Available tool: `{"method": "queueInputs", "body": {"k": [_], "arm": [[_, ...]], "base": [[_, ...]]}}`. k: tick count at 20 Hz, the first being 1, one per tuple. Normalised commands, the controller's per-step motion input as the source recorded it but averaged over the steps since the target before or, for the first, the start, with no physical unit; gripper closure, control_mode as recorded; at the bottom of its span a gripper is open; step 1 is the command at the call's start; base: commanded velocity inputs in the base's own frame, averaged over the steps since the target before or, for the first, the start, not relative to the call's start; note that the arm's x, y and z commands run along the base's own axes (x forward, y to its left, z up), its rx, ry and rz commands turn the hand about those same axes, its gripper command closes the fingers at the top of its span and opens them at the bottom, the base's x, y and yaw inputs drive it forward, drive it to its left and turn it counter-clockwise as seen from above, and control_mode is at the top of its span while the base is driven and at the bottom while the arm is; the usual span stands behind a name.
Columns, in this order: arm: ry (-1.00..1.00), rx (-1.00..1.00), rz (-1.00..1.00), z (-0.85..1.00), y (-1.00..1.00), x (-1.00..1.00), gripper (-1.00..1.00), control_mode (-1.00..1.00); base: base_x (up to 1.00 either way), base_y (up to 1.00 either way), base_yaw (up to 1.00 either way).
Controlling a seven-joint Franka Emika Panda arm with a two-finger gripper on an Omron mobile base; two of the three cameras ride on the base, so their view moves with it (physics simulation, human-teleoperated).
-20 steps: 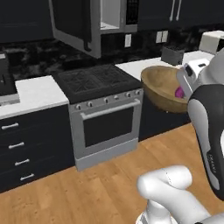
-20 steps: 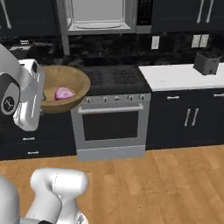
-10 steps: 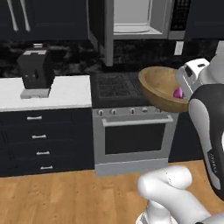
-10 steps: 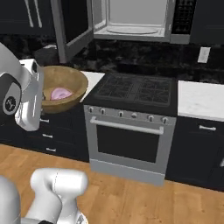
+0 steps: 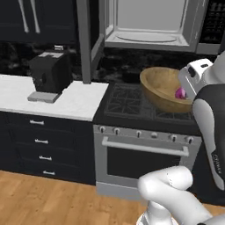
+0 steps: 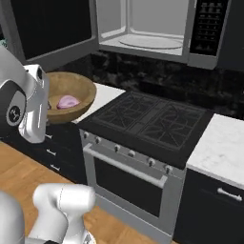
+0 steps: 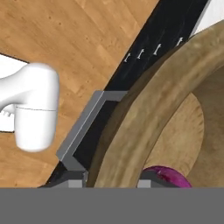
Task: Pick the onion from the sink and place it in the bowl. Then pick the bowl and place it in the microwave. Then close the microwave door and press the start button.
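Microwave [image 6: 147, 33] cavity open, unobstructed; microwave door [image 5: 90, 39] swung left, beside opening.

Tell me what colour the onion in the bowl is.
Purple-magenta; the onion lies inside the tan wooden bowl, clearest in the right base view.

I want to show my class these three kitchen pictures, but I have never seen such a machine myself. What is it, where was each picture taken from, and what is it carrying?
It is a white robot arm on a driving base, in a computer-drawn kitchen. Two pictures come from cameras on the base, looking forward past the arm from its left and its right. The third comes from a camera on the hand itself, looking along its jaws.

The gripper is shut on the rim of a wooden bowl, one finger outside, one inside. It holds the bowl in the air near the stove. A small purple onion lies in the bowl.

Above the stove the microwave stands with its door swung open. A black appliance stands on the white counter.
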Motion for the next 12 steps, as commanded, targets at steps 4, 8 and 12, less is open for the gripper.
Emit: {"method": "queueInputs", "body": {"k": [4, 8, 12], "arm": [[0.00, 0.00, 0.00, 0.00, 0.00, 0.00, 1.00, 1.00], [0.00, 0.00, 0.00, 0.00, 0.00, 0.00, 1.00, 1.00], [0.00, 0.00, 0.00, 0.00, 0.00, 0.00, 1.00, 1.00]], "base": [[0.98, -0.82, 0.50], [0.95, -0.71, 0.38], [0.49, -0.78, 0.25]]}}
